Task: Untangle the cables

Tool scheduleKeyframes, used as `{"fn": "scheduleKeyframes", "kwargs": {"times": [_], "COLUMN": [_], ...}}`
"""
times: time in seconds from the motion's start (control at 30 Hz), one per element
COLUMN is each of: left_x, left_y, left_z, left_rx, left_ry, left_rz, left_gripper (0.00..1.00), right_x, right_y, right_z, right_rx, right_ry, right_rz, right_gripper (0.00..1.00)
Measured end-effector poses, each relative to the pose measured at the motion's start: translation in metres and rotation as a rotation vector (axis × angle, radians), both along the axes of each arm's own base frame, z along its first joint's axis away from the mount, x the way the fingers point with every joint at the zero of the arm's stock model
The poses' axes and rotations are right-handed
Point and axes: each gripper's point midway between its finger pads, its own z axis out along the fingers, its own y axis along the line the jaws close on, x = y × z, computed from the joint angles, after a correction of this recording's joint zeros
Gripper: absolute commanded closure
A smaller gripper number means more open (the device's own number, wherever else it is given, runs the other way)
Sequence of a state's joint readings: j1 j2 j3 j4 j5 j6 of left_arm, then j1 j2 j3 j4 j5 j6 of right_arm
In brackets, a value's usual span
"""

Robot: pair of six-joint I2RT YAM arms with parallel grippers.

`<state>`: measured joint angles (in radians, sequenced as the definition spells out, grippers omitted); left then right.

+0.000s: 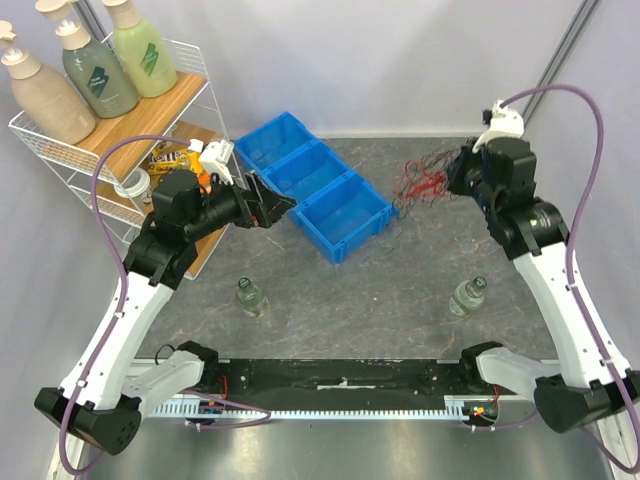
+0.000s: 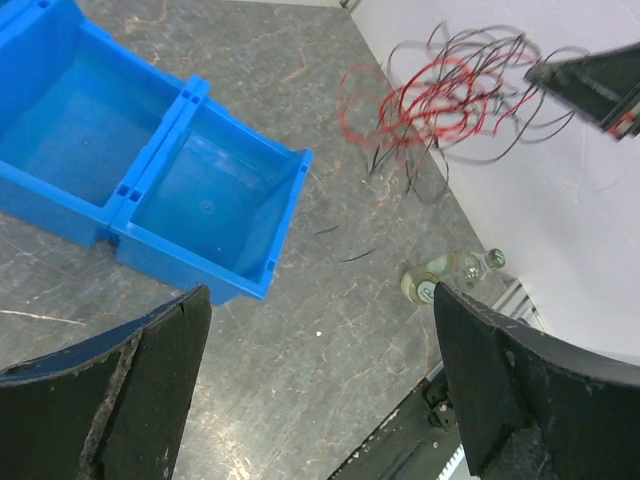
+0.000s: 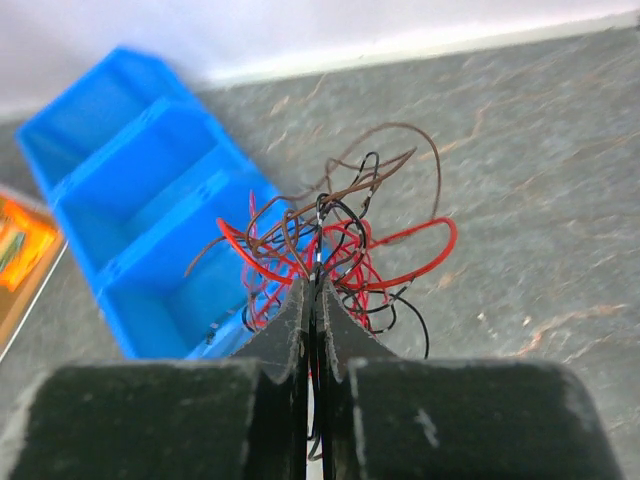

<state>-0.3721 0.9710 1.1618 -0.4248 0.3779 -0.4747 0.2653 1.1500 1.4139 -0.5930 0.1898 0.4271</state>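
Note:
The cables [image 1: 425, 183] are a loose tangle of thin red, black and brown wires at the far right of the table, just right of the blue bins. My right gripper [image 1: 458, 176] is shut on several strands of the tangle. In the right wrist view the wires [image 3: 345, 245] fan out from between the closed fingertips of that gripper [image 3: 315, 288]. My left gripper [image 1: 282, 207] is open and empty, held over the table left of the bins. In the left wrist view its gripper [image 2: 320, 300] is wide open, with the tangle [image 2: 440, 97] far ahead.
A row of three joined blue bins [image 1: 312, 186] lies diagonally at centre back, also in the left wrist view [image 2: 205, 195]. Two small glass bottles [image 1: 249, 296] [image 1: 468, 295] lie on the table nearer the arms. A wire shelf rack [image 1: 100, 150] with bottles stands at far left.

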Motion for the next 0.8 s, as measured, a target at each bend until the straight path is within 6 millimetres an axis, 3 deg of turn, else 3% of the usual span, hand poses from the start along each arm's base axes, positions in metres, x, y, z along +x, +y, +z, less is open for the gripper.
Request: {"fn": "scheduleKeyframes", "kwargs": {"times": [0.1,0.27,0.4,0.43,0.47,0.53,0.57,0.7,0.8], "left_x": [-0.002,-0.006,-0.023,-0.030,-0.036,-0.049,-0.055,-0.068,-0.065], "left_y": [-0.004,-0.018,-0.050,-0.060,-0.069,-0.083,-0.090,-0.105,-0.107], "left_z": [0.000,-0.009,-0.040,-0.051,-0.063,-0.086,-0.098,-0.128,-0.137], "left_rx": [-0.019,-0.036,-0.015,-0.003,0.013,0.048,0.069,0.143,0.171], "left_ry": [0.015,0.047,0.126,0.154,0.183,0.237,0.261,0.310,0.318], "left_rz": [-0.020,-0.075,-0.182,-0.213,-0.237,-0.272,-0.288,-0.305,-0.285], "left_gripper": [0.03,0.03,0.05,0.06,0.05,0.05,0.05,0.05,0.10], "right_x": [-0.022,-0.055,-0.083,-0.091,-0.100,-0.116,-0.126,-0.160,-0.163], "right_y": [0.019,0.061,0.092,0.100,0.107,0.123,0.133,0.168,0.165], "right_z": [-0.025,-0.094,-0.152,-0.166,-0.177,-0.192,-0.197,-0.211,-0.222], "right_rx": [0.022,0.130,0.244,0.275,0.301,0.342,0.356,0.330,0.256], "right_ry": [0.046,0.194,0.342,0.375,0.406,0.444,0.461,0.521,0.537], "right_rz": [0.109,0.345,0.478,0.508,0.534,0.592,0.634,0.792,0.773], "right_gripper": [0.97,0.97,0.96,0.93,0.83,0.64,0.61,0.55,0.53]}}
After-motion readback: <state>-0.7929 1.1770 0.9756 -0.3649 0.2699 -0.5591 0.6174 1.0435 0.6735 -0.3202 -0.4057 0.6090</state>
